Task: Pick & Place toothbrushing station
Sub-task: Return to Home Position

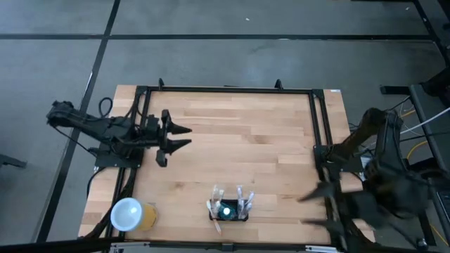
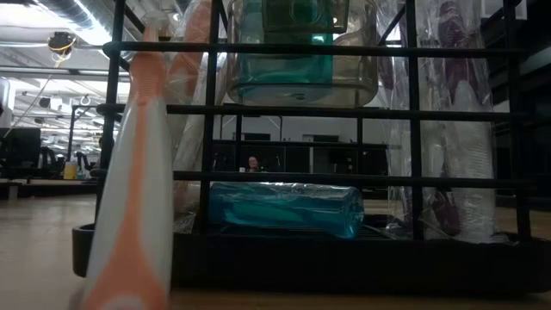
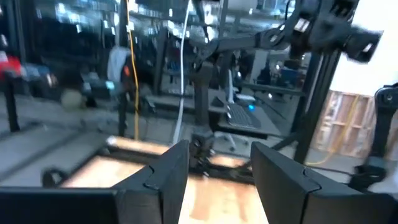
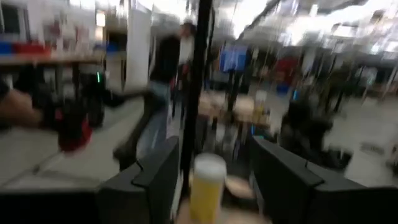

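We see our left gripper [image 1: 185, 136] spread wide and empty over the table's [image 1: 267, 140] left side, the toothbrushing station [image 1: 228, 209] standing mid-table at the front edge, and our right gripper [image 1: 304, 211] gaping empty to its right.

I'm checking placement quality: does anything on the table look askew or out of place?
The orange toothbrush leans tilted against the black holder, seemingly in front of its bars rather than inside. Nothing looks spilled.
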